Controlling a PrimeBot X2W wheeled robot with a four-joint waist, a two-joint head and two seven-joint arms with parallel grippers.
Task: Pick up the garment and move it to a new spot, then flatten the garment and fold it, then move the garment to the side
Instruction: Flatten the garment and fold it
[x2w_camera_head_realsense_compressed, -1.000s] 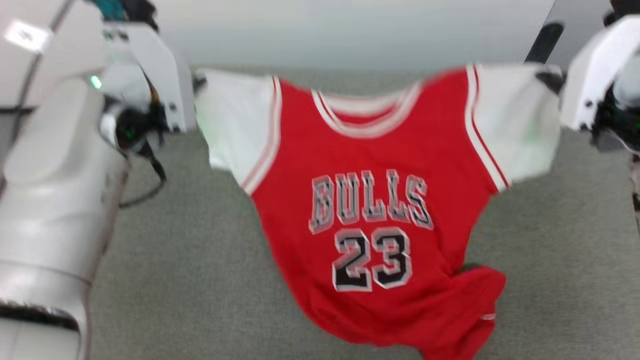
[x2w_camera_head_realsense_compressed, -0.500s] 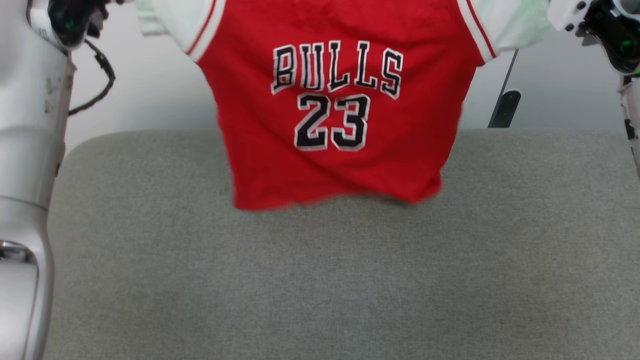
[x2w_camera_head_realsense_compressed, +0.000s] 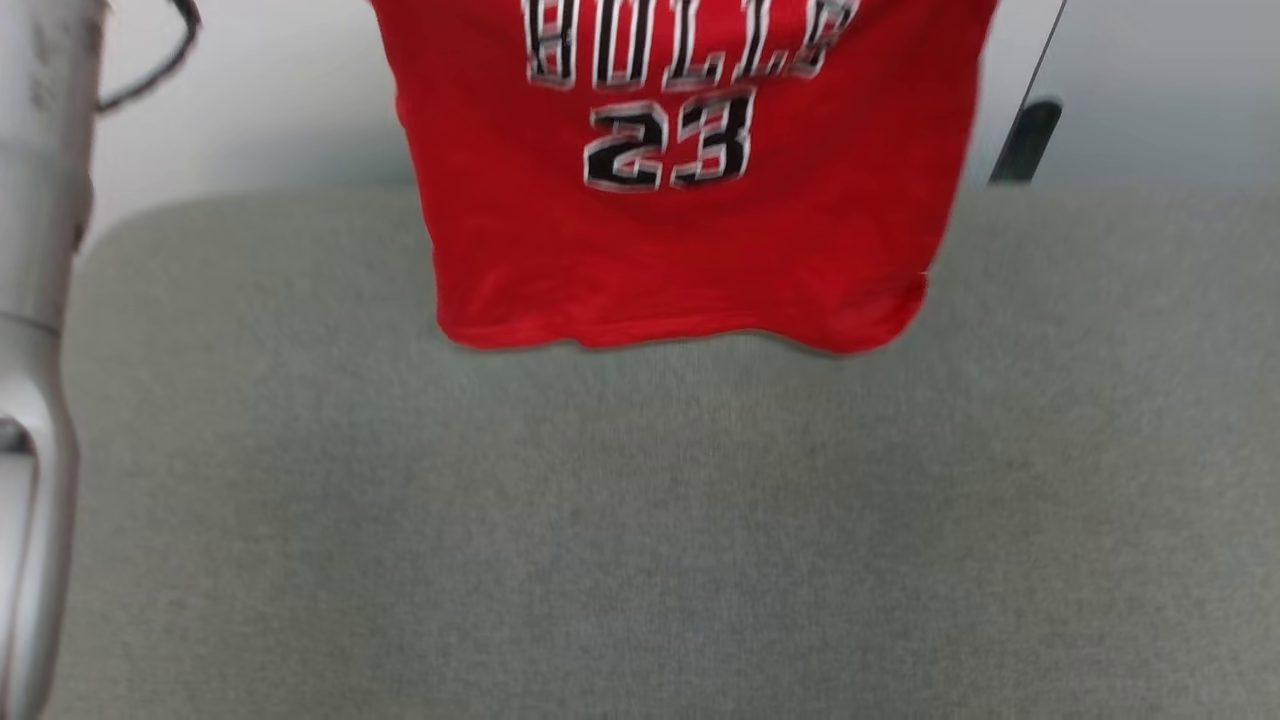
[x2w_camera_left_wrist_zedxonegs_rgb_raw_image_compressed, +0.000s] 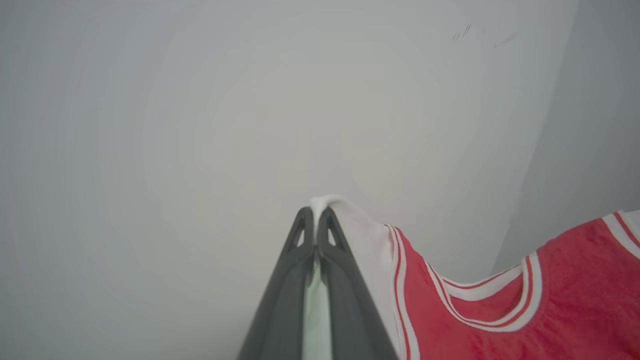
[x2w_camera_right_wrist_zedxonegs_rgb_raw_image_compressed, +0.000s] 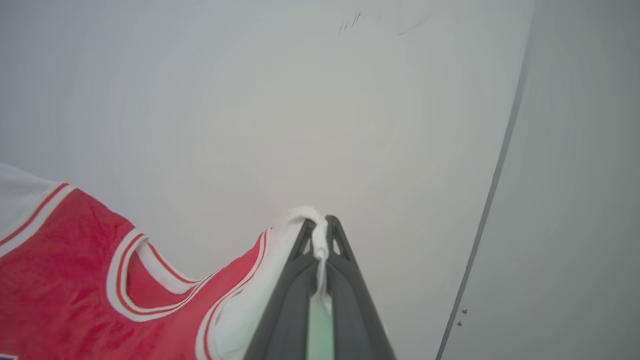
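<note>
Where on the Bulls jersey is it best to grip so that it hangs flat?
At the outer tips of the two white sleeves, each from its own side, as the left gripper and right gripper pinch them now. Held so, the Bulls jersey spreads wide and its hem hangs nearly level above the grey fabric surface.

red "bulls 23" garment (x2w_camera_head_realsense_compressed: 690, 220) hangs spread, hem above the grey surface.

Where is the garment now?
Head view, top centre: the garment hangs over the grey surface, its white sleeves pinched by the left gripper and right gripper.
</note>
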